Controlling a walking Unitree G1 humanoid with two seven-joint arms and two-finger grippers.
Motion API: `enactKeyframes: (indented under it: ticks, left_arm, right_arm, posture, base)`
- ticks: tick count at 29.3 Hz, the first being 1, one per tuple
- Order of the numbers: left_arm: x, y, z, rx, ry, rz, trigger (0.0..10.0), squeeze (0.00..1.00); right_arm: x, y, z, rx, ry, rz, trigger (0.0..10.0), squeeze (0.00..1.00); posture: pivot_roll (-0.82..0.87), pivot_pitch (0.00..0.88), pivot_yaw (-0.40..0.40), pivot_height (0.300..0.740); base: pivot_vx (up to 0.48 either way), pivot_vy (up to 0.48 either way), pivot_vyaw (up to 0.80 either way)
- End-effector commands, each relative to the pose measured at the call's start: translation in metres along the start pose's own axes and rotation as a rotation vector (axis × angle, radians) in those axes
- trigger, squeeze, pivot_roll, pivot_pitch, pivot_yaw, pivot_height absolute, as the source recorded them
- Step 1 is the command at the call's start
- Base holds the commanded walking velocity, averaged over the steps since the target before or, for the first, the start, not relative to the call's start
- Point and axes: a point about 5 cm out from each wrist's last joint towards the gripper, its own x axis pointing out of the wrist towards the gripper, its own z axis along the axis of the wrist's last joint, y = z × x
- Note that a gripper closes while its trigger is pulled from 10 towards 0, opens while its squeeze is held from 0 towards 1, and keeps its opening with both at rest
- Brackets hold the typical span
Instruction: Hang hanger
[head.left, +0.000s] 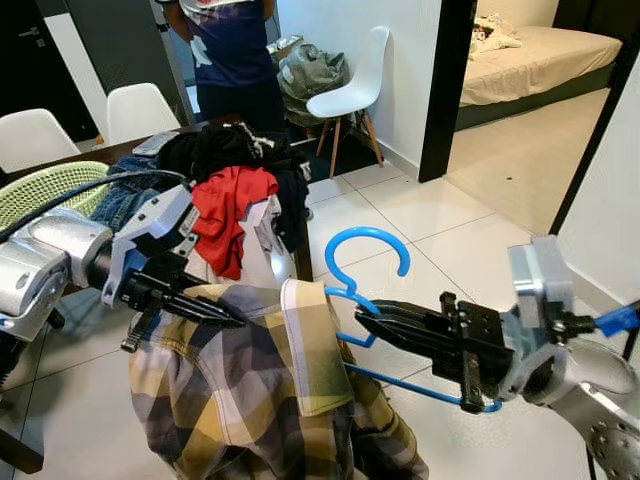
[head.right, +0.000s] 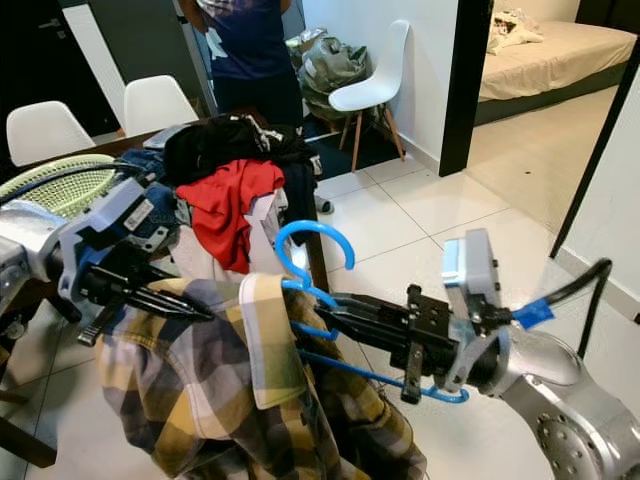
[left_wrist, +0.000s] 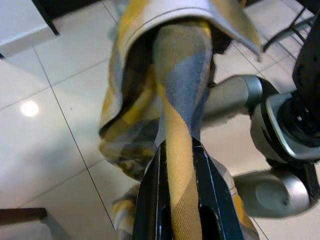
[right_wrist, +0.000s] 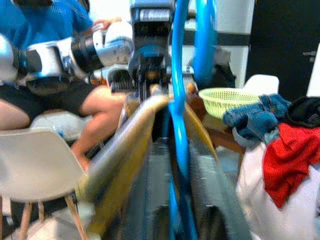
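A blue plastic hanger (head.left: 368, 243) is held in front of me, hook up, with my right gripper (head.left: 375, 315) shut on its upper arm just beside the neck. A yellow, grey and brown plaid shirt (head.left: 250, 390) drapes over the hanger's left side, its collar (head.left: 310, 345) beside the hook. My left gripper (head.left: 225, 315) comes in from the left and is shut on the shirt's shoulder fabric (left_wrist: 180, 165). In the right wrist view the blue hanger (right_wrist: 177, 115) runs between the black fingers (right_wrist: 210, 195).
Behind stands a dark table (head.left: 120, 150) piled with clothes, a red garment (head.left: 232, 215) and a green basket (head.left: 50, 190). White chairs (head.left: 355, 90) and a person (head.left: 232, 50) stand beyond. A dark doorframe (head.left: 445, 90) opens onto a bedroom at right. White tiled floor (head.left: 450, 230) lies ahead.
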Motion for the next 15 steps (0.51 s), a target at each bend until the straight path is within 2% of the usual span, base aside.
enactKeyframes:
  ticks: [1,3,4,6,7,8,9,10,12,15]
  left_arm:
    - [-0.011,-0.003,-0.001,-0.007,0.04,0.012,0.0,0.0]
    - [-0.021,-0.003,-0.001,0.013,0.074,0.049,0.0,0.0]
    - [-0.021,-0.003,-0.001,0.013,0.074,0.049,0.0,0.0]
    - [-0.028,-0.001,-0.001,0.047,0.127,0.09,0.0,0.0]
    - [-0.028,-0.001,-0.001,0.047,0.127,0.09,0.0,0.0]
    - [-0.032,0.001,-0.002,0.064,0.158,0.111,0.0,0.0]
    - [-0.032,0.001,-0.002,0.064,0.158,0.111,0.0,0.0]
    - [-0.034,0.002,-0.003,0.075,0.181,0.127,0.0,0.0]
    - [-0.034,0.007,-0.006,0.117,0.209,0.194,0.0,0.0]
    - [-0.033,0.01,-0.007,0.133,0.213,0.223,0.0,0.0]
  right_arm:
    - [0.003,-0.002,-0.005,0.025,0.019,0.003,10.0,1.0]
    - [-0.003,-0.011,-0.014,0.043,0.049,-0.051,10.0,1.0]
    - [-0.003,-0.011,-0.014,0.043,0.049,-0.051,10.0,1.0]
    - [-0.018,-0.025,-0.024,0.063,0.083,-0.148,10.0,1.0]
    - [-0.018,-0.025,-0.024,0.063,0.083,-0.148,10.0,1.0]
    - [-0.028,-0.032,-0.03,0.074,0.103,-0.211,10.0,1.0]
    - [-0.028,-0.032,-0.03,0.074,0.103,-0.211,10.0,1.0]
    - [-0.039,-0.037,-0.035,0.084,0.121,-0.266,10.0,1.0]
    - [-0.072,-0.052,-0.046,0.092,0.168,-0.445,10.0,1.0]
    - [-0.081,-0.056,-0.048,0.091,0.179,-0.502,10.0,1.0]
  posture:
    - [-0.03,0.0,0.098,0.74]
    - [-0.02,0.0,0.093,0.74]
    - [-0.02,0.0,0.093,0.74]
    - [-0.02,0.0,0.091,0.74]
    - [-0.02,0.0,0.091,0.74]
    - [-0.02,0.0,0.09,0.74]
    - [-0.02,0.0,0.09,0.74]
    - [-0.02,0.0,0.09,0.74]
    - [-0.02,0.0,0.09,0.74]
    - [-0.02,0.0,0.09,0.74]
  base:
    - [0.0,0.0,0.0]
    - [0.0,0.0,0.0]
    - [0.0,0.0,0.0]
    - [0.0,0.0,0.0]
    - [0.0,0.0,0.0]
    - [0.0,0.0,0.0]
    - [0.0,0.0,0.0]
    - [0.0,0.0,0.0]
    - [0.0,0.0,0.0]
    - [0.0,0.0,0.0]
